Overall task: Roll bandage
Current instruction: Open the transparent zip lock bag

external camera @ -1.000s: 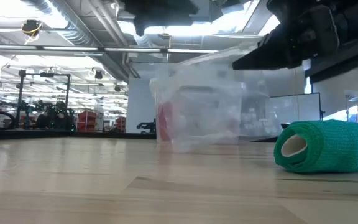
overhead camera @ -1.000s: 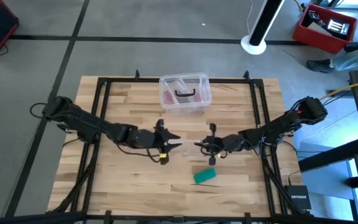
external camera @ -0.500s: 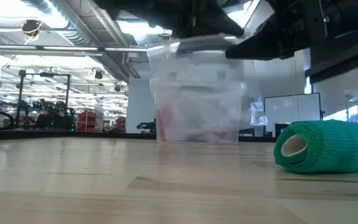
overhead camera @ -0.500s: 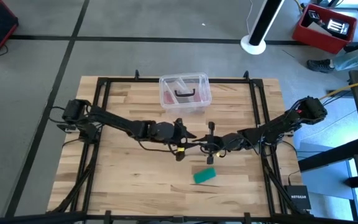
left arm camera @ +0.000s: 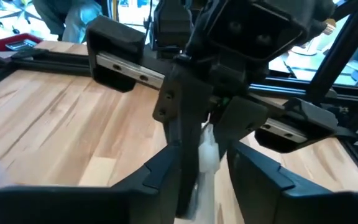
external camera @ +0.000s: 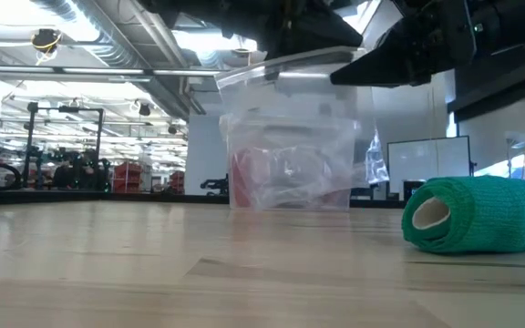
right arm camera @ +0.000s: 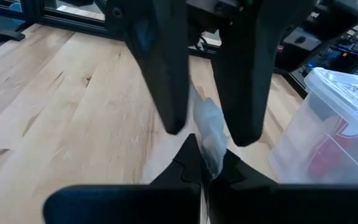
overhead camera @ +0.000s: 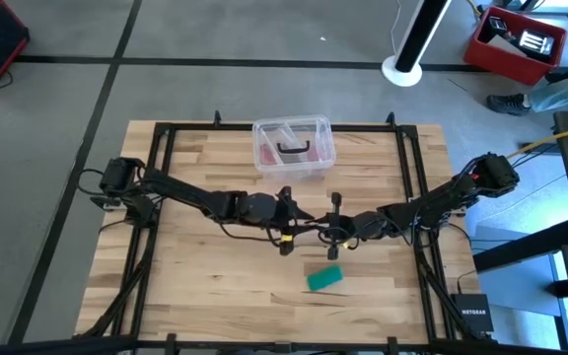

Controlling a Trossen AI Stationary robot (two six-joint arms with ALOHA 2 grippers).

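Bandage (overhead camera: pixel 325 278) rolled up on bench (overhead camera: pixel 195 286). Just behind bandage, right jaws (overhead camera: pixel 335 235) pinched on clear scrap (right arm camera: pixel 209 134); left jaws (overhead camera: pixel 291 210) parted around it.

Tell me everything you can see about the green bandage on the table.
The bandage is a compact teal-green roll of soft, crinkled fabric. It lies on its side on the wooden table, toward the front edge, slightly angled. The low view shows a pale hollow core at one end. Nothing touches it but the table; both pincers are apart from it, nearer the table's middle.
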